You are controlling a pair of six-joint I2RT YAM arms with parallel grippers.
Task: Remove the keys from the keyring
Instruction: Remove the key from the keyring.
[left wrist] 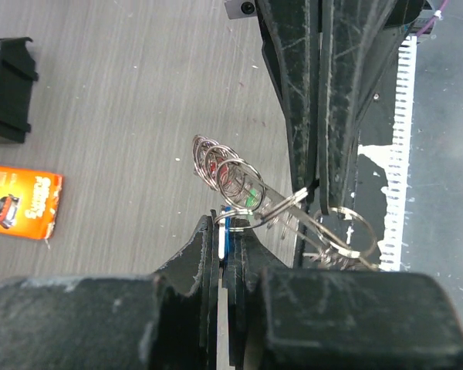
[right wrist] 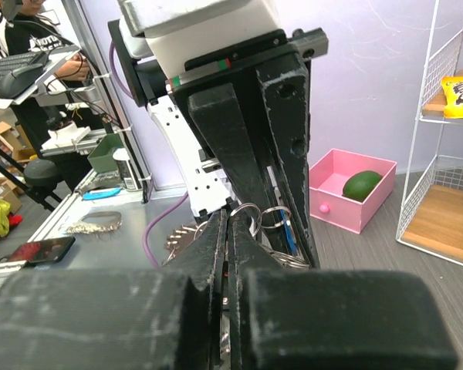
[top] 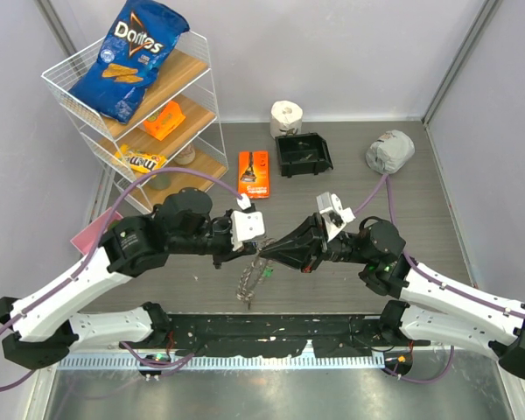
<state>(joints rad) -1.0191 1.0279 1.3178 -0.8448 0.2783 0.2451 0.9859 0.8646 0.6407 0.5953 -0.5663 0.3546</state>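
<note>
Both grippers meet above the table's middle. My left gripper (top: 255, 241) (left wrist: 225, 225) is shut on a blue-headed key (left wrist: 226, 231). My right gripper (top: 271, 249) (right wrist: 234, 217) is shut on the keyring's thin silver wire (left wrist: 293, 202), right next to the left fingertips. The keyring (top: 250, 282) hangs down between them, its small metal pieces dangling toward the table. Small split rings with red and green key heads (left wrist: 230, 173) fan out beside the blue key. The blue key also shows in the right wrist view (right wrist: 288, 230), behind my right fingers (right wrist: 216, 239).
A white wire shelf (top: 66, 92) at the back left holds a Doritos bag (top: 129, 54), an orange packet and M&M's. An orange pack (top: 254, 173), a black bin (top: 304, 155), a paper roll (top: 286, 116) and a grey bundle (top: 389, 150) lie behind. A pink box (right wrist: 353, 193) stands left.
</note>
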